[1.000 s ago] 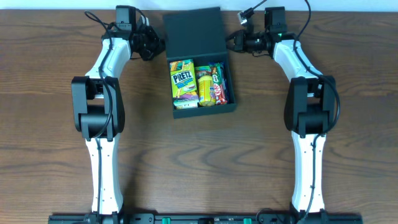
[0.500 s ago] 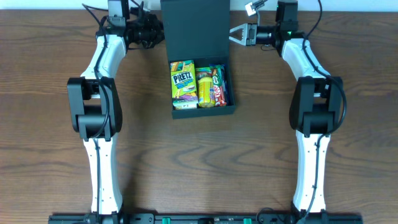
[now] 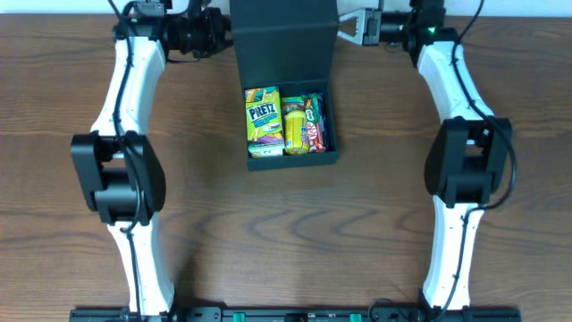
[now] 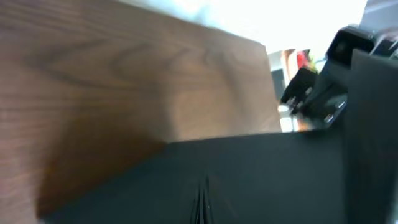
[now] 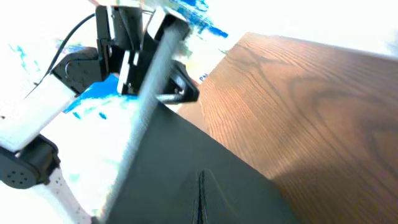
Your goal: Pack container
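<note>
At the far middle of the brown wood-grain table [image 3: 268, 233], you have the matte black square cardboard container [image 3: 295, 159] standing open. Its hinged flat lid [image 3: 281, 40] is tipped up from the back edge. Three snack packs lie side by side in the shallow base and fill it from wall to wall. A yellow and green Pretz packet [image 3: 262, 119] is on the left. A plain yellow packet [image 3: 295, 123] is in the middle. A red and green packet [image 3: 314, 121] lies against the right wall.

Your left pincer [image 3: 223, 34] sits just beside the lid's left edge, with its jaws drawn fully together. Your right pincer [image 3: 344, 27] sits just beside the lid's right edge, and its jaws are drawn together too. From above you cannot tell whether either one touches the cardboard. The upright lid stands directly between the two pincers.

In both wrist views the lid's dark face fills the lower part of the frame, blurred, with the table running off behind it. Both arms reach up the outer sides of the table, well apart from the container's base and the packets in it.
</note>
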`<state>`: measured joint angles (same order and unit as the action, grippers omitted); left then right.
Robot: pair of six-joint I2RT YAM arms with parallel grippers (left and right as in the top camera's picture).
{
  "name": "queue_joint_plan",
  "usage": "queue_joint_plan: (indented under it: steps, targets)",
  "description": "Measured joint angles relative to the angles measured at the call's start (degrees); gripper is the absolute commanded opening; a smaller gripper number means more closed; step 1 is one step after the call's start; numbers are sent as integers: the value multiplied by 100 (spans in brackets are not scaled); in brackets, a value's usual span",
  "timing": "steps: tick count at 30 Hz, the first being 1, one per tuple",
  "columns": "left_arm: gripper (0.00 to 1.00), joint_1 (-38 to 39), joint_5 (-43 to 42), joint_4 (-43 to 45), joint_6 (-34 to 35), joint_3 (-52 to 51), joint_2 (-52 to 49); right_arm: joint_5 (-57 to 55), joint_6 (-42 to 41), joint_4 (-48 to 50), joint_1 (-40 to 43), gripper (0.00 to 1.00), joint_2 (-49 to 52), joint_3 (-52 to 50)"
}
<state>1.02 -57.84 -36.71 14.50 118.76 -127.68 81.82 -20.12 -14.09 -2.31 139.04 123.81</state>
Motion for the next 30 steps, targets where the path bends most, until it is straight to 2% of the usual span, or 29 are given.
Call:
queue_joint_plan:
  steps: [10, 18, 27, 30]
  targets:
    - [6, 0, 503, -1246, -1445, 11, 487, 63, -31, -1064, -28, 1, -234, 35]
    - [6, 0, 575, -2039, -2214, 11, 562, -57, -33, -1832, 74, 2, -306, 37]
    - [5, 2, 787, -2269, -2535, 11, 651, -1325, -4, -2800, 323, 2, -673, 39]
    - [6, 63, 1040, -2396, -2660, 11, 669, -2345, 166, -3670, 326, 2, -745, 55]
